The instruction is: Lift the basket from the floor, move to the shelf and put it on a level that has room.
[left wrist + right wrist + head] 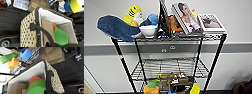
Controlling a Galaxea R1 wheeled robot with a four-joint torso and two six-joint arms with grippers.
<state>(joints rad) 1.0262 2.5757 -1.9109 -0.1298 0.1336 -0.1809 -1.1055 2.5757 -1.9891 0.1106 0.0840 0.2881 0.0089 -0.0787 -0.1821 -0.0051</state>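
While the head view faces the shelf (169, 50) against a pale wall, both wrist views sit close on the basket (28, 32) near the shelf's lower tiers.

Head view: top tier carries a blue plush toy (115, 27), a yellow plush toy (134, 13), a white bowl (148, 30) and leaning books (186, 18); the second level (169, 66) is a bare wire grid; lower tier holds small blocks. Left wrist view: cream woven basket wall, dark rim, white lining, with a brown card, an orange piece and a green piece (60, 36) inside; dark carpet floor (11, 21) beyond. Right wrist view: same basket (55, 80), a cardboard box (53, 54) on the floor past it, blue, green and yellow foam blocks (26, 53) on the wire. The left pincer is slightly open, the right nearly closed; cannot tell whether the basket rests on anything.
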